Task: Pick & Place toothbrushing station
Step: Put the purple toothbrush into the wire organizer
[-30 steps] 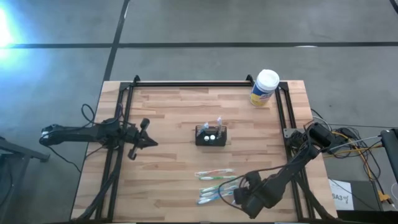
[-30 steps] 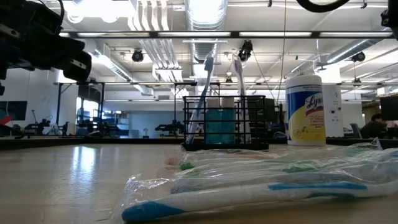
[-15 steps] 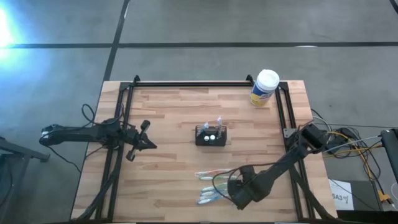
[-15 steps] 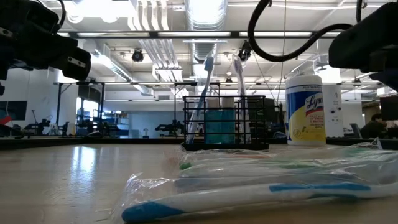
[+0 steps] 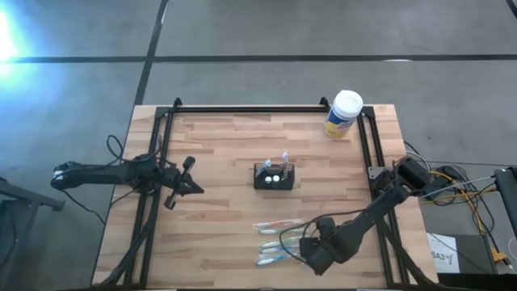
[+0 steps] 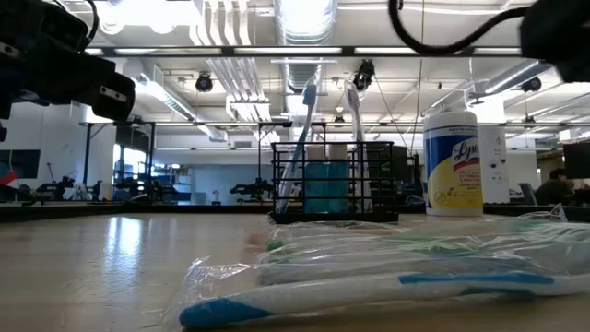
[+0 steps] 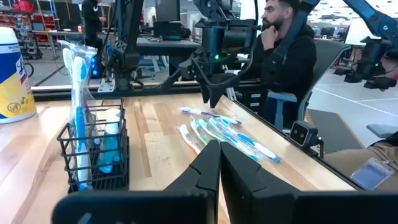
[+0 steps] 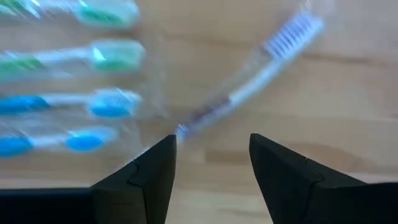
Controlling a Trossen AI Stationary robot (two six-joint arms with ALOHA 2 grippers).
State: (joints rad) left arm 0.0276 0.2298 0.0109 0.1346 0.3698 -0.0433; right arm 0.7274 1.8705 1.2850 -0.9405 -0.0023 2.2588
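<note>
The scene is evenly and brightly lit from overhead. In the low view, long ceiling lights (image 6: 304, 14) are blown out to white, and a soft reflection is thrown on the table (image 6: 120, 249). A strong glare patch is seen on the floor (image 5: 12, 36) in the high view. The nearest wrapped toothbrushes (image 6: 369, 281) are rendered soft, and the toothbrushes (image 8: 68, 62) under the right wrist are smeared by motion blur.
</note>
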